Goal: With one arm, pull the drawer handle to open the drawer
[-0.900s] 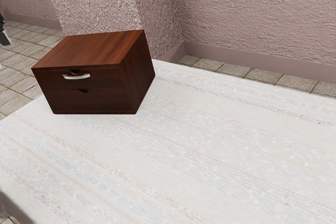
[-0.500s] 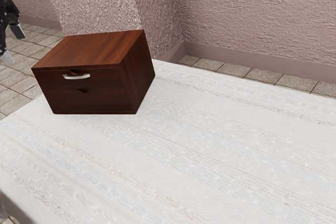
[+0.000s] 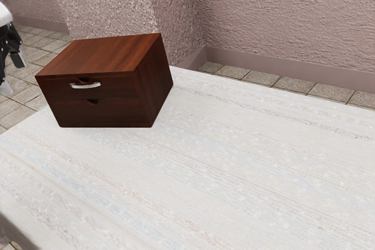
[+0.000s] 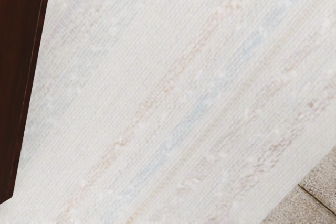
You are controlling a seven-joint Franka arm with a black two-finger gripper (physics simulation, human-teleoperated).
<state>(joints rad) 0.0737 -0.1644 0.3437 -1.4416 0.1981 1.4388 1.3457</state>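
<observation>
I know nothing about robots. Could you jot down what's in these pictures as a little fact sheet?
Cabinet: dark wooden cabinet, standing on the table
Handle: silver handle on the upper drawer, untouched
Upper drawer: looks shut
Table: pale table
Gripper: gripper at the exterior view's left edge, well apart from the handle

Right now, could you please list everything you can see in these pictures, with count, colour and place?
cabinet: one, dark reddish-brown wood, on the table toward the exterior view's left
handle: one, silver, on the cabinet's upper drawer front
table: one, whitish with faint streaks, under the cabinet
floor: one, grey-beige tiles, beyond the table's edges
wall: one, pinkish rough plaster, behind the table
gripper: one, black, at the exterior view's left edge, apart from the cabinet
</observation>
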